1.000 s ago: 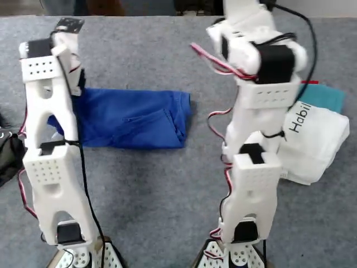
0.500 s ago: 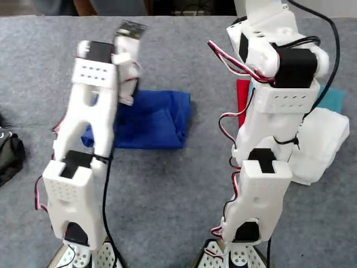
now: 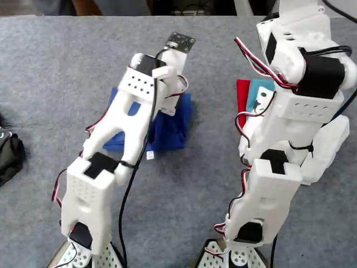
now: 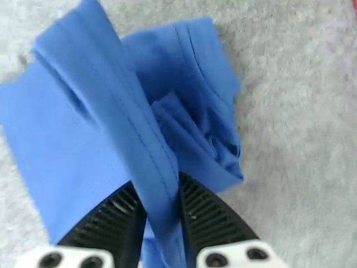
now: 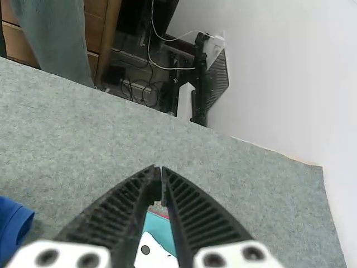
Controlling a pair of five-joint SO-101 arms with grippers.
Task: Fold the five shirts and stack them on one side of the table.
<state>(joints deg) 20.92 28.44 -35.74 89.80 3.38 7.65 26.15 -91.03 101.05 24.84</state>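
Observation:
A blue shirt (image 3: 170,127) lies partly folded on the grey table, mid-left in the high view. My left gripper (image 4: 162,195) is shut on a raised fold of the blue shirt (image 4: 111,111), with the rest of the cloth bunched under it. In the high view the left gripper (image 3: 176,100) hangs over the shirt's right part. A stack of a red shirt (image 3: 242,97), a teal shirt (image 3: 260,89) and a white shirt (image 3: 330,139) lies at the right, partly hidden by the right arm. My right gripper (image 5: 158,173) is shut on nothing, held high above the teal shirt (image 5: 153,231).
A black object (image 3: 8,156) sits at the table's left edge. Bare grey table (image 3: 184,190) spreads between the two arm bases and along the far side. Past the far edge stand furniture and cables (image 5: 167,61).
My left arm has swung to the right, carrying the blue shirt's left side over toward its right side, so the shirt is now narrower. The right arm has shifted a little to the right.

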